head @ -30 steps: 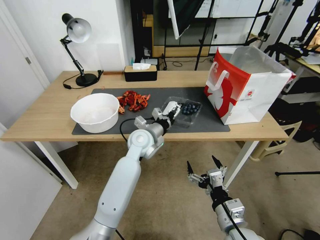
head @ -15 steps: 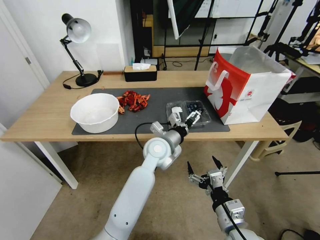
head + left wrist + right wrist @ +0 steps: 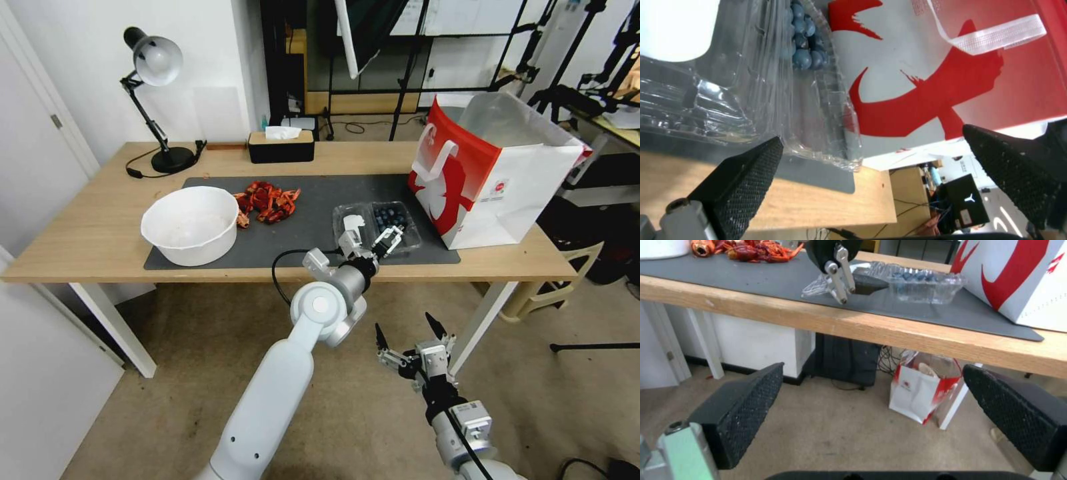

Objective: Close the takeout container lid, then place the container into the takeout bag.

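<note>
Left gripper (image 3: pixel 371 241) spread wide at near edge of takeout container (image 3: pixel 377 227), gripping nothing. Container open beside takeout bag (image 3: pixel 490 175), lid (image 3: pixel 351 223) flat. Could shove the light clamshell, spilling blueberries. Right gripper (image 3: pixel 408 337) open, parked below.

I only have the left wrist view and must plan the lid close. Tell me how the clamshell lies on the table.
Observer: In the head view the takeout container lies open on the dark mat, with the lid on the robot's left of the berry half.
Operator: Give me the left tool's place against it.
Observer: The left tool is at the container's near edge, by the berry half.
Operator: Report the right arm.
Observer: The right tool hangs open below the table's edge, touching nothing.
</note>
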